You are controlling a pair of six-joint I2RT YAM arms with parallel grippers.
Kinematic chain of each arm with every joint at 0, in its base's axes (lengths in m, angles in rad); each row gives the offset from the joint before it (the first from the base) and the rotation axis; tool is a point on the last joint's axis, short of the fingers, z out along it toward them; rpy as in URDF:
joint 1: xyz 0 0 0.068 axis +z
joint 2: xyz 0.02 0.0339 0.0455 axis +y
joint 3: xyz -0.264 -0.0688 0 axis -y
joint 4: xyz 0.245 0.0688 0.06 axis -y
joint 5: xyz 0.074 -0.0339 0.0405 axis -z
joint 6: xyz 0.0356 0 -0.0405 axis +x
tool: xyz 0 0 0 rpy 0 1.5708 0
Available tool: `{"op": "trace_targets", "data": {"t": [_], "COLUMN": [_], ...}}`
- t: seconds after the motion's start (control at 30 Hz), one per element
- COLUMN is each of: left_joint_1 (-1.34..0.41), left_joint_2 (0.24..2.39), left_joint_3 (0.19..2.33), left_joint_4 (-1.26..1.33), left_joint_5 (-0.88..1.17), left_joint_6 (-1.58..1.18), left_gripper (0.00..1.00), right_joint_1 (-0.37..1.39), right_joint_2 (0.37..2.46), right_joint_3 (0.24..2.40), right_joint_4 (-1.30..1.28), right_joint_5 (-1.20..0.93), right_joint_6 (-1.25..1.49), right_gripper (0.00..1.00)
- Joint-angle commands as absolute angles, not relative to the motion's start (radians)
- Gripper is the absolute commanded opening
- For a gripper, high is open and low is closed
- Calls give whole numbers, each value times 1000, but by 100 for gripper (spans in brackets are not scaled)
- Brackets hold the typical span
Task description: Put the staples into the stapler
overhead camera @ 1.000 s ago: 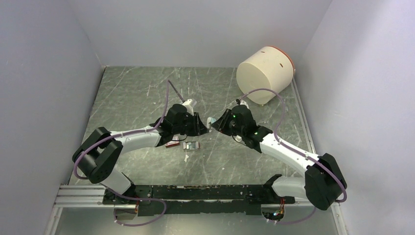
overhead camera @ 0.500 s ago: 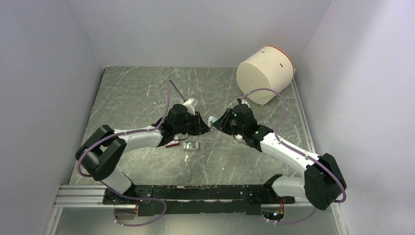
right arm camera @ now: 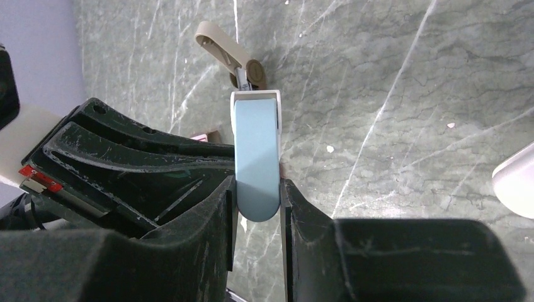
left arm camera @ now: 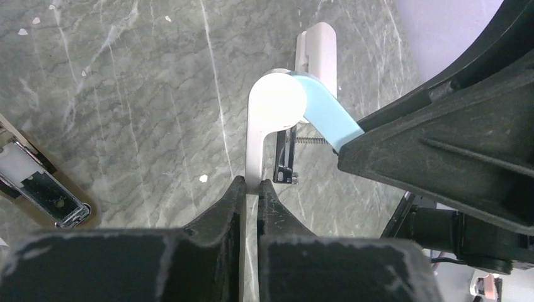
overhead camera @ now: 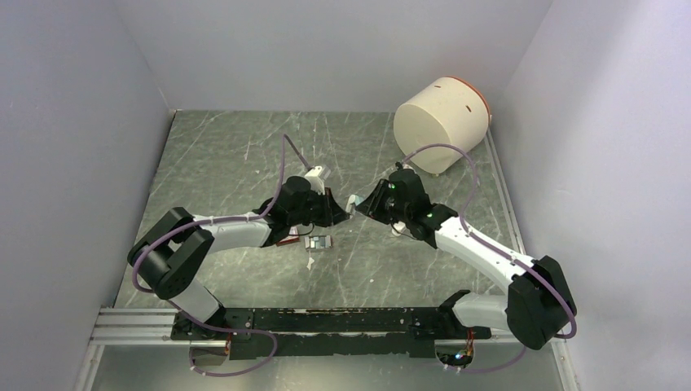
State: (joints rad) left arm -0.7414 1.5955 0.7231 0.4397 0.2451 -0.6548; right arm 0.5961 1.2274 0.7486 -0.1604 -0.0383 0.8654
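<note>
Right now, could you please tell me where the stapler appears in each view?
Top external: stapler near picture centre.
Left wrist: stapler at centre, white arm pinched by the left hand.
Right wrist: stapler at centre, blue arm gripped by the right hand.
Shared landmark: the green marbled table.

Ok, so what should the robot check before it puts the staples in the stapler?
1. Left gripper shut on the white arm of the stapler: ok.
2. Right gripper clamped on the blue top: ok.
3. Stapler swung open, metal track showing: ok.
4. Track empty and ready: cannot tell.
5. Staples lying close by on the table: ok.
6. A free gripper to pick them up: not ok, both hold the stapler.
</note>
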Motion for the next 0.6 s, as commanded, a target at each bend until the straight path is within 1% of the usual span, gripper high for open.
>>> {"op": "trace_targets", "data": {"t": [0.0, 0.37, 0.57], "left_joint_1": [-744, -745, -745], "left_joint_2": [1599, 1600, 1601], "left_joint_3": [690, 640, 621], "left_joint_4": [450, 475, 533], "left_joint_5": [253, 302, 337], "left_joint_6": [-583, -558, -569], "left_gripper": [5, 5, 5], "right_joint_1": [558, 463, 443], "right_joint_2": [1218, 1233, 1271], "right_joint_3": [786, 802, 790], "right_joint_4": [-173, -208, -169], "right_joint_5": [-18, -42, -118], "right_joint_6": [822, 792, 789], "right_gripper": [23, 29, 31]}}
